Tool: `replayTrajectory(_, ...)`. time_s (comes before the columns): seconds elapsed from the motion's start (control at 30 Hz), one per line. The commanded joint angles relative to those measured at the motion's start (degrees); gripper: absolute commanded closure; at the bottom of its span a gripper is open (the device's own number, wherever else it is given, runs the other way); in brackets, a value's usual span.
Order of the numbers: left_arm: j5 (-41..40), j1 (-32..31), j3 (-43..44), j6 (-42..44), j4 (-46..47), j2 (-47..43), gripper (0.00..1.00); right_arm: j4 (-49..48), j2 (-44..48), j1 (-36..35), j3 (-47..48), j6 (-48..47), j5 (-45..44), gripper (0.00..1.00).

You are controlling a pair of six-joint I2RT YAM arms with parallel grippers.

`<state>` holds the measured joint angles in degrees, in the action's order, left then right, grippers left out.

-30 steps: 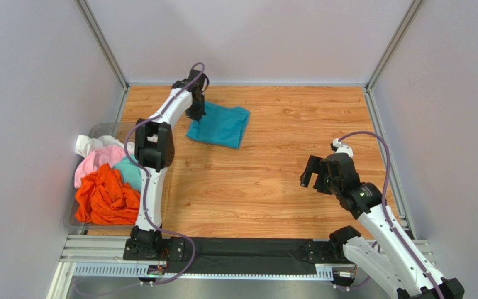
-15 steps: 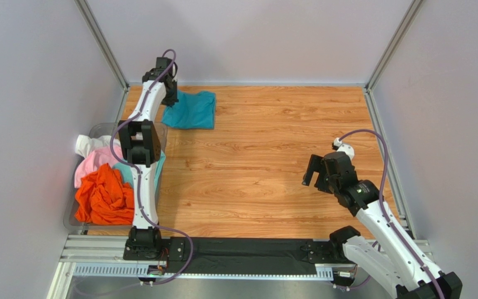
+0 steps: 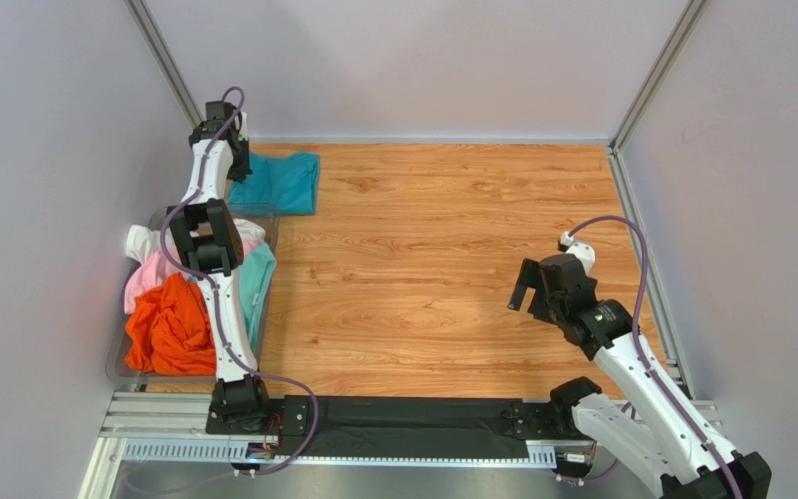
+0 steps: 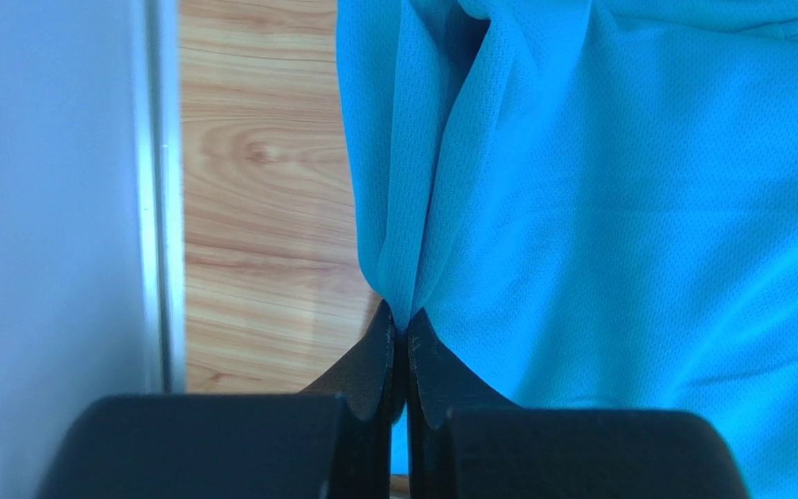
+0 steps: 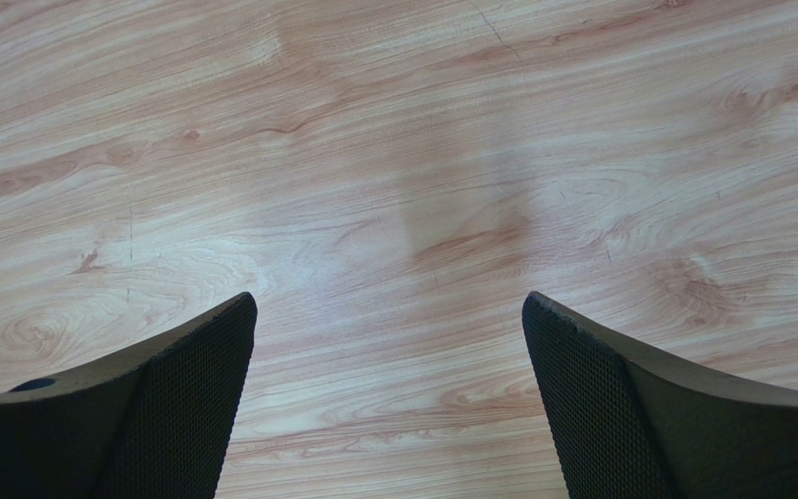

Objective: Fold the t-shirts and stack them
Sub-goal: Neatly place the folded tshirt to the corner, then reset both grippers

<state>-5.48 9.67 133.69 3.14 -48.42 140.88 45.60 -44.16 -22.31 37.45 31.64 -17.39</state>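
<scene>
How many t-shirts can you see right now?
5: teal t-shirt in the far left corner; white, pink, orange and aqua t-shirts heaped in the bin. Others may lie underneath.

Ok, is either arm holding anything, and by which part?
Left gripper: jaws shut on the teal t-shirt, pinching a bunched fold at its edge. Right gripper: open, holding nothing.

Robot lab cell: grey panels (image 3: 49,156), aluminium frame (image 3: 170,73).

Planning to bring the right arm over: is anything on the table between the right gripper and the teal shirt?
Nothing visible. Bare wooden table lies between the open right gripper and the teal shirt at the far left corner, where the left gripper pinches a fold of it.
</scene>
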Motion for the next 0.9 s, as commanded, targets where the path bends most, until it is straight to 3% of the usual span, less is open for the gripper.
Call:
replayTrajectory(0.0, 1.00, 1.58, 3.16, 3.46, 3.15, -0.34, 0.99, 0.62, -0.66, 0.24, 2.01, 0.97, -2.30, 0.00)
replayTrajectory(0.23, -1.11, 3.95, 4.12, 4.77, 4.57, 0.36, 0.99, 1.50, -1.80, 0.24, 2.27, 1.41, -2.92, 0.00)
replayTrajectory(0.4, -3.04, 4.83, 4.74, 4.07, 5.44, 0.63, 0.94, 1.68, -3.21, 0.25, 2.89, 1.32, -3.36, 0.00)
replayTrajectory(0.47, -4.63, 4.92, 4.74, 3.90, 6.23, 0.54, 0.86, 1.77, -3.74, 0.24, 3.24, 1.32, -3.44, 0.00)
replayTrajectory(0.5, -4.63, 4.92, 4.65, 3.81, 6.41, 0.36, 0.69, 1.77, -3.91, 0.24, 3.33, 1.32, -3.53, 0.00)
replayTrajectory(0.57, -4.28, 5.01, 4.65, 3.20, 6.50, -0.16, 0.48, 1.77, -4.26, 0.24, 3.42, 0.97, -3.53, 0.00)
replayTrajectory(0.6, -4.54, 4.92, 4.56, 1.71, 6.67, -0.51, 0.05, 1.77, -4.35, 0.24, 3.50, 0.88, -3.62, 0.00)
replayTrajectory(0.63, -4.98, 4.92, 4.56, 1.00, 6.76, -0.87, 0.00, 1.77, -4.53, 0.24, 3.85, 0.79, -3.62, 0.00)
replayTrajectory(0.87, -0.07, 4.83, 1.41, -2.79, 6.59, -8.93, 0.00, 1.07, -2.69, 0.33, 3.77, -0.17, -1.78, 0.00)
